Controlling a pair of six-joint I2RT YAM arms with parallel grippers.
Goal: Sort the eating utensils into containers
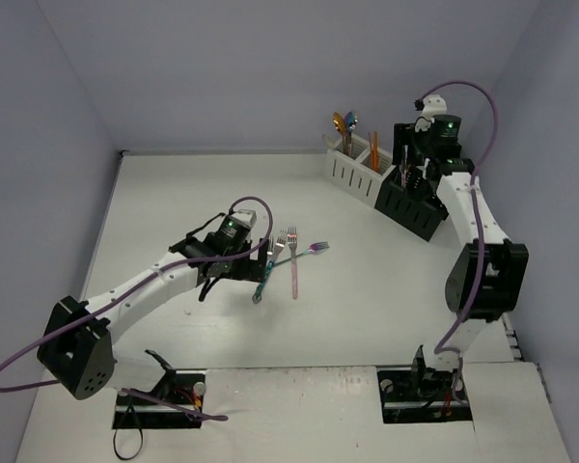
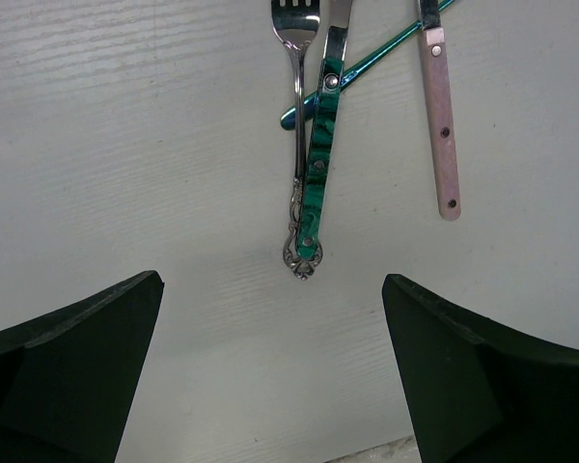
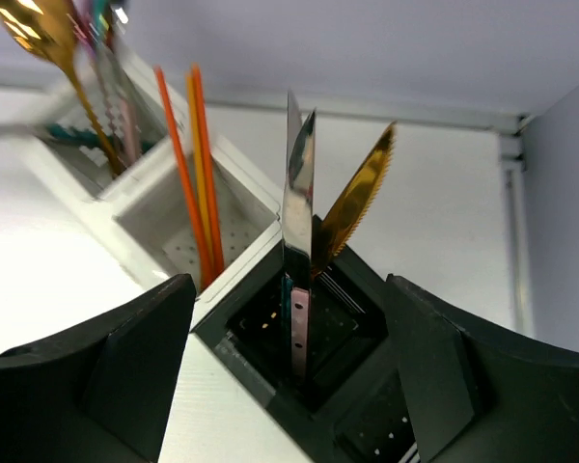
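While my left claw (image 2: 272, 278) hangs wide open above the white bench (image 2: 125, 145), the slim green marble-handled steel utensil (image 2: 318, 164) (fork or knife, its head is cropped) lies just ahead, handle end nearest, long axis pointing straight away, well apart from my right arm (image 1: 482, 270).

Four pieces lie loose on the table, well apart from the caddies. There is a silver fork (image 2: 297, 116) with a scrolled handle and a green marbled-handled piece (image 2: 320, 154) lying right against it. A slim teal fork (image 2: 367, 68) crosses both at a slant, and a pink-handled fork (image 2: 438, 125) lies near them on the right.

Far right, the white caddy (image 1: 347, 174) and black caddy (image 1: 410, 207) stand joined in a row. The white one holds a gold spoon (image 3: 39, 29) among others in its end compartment, with orange handles (image 3: 188, 164) leaning in the next. In the black caddy's adjoining compartment a pink-handled silver knife (image 3: 297, 203) stands upright, with a gold serrated knife (image 3: 362, 193) tilted beside it.
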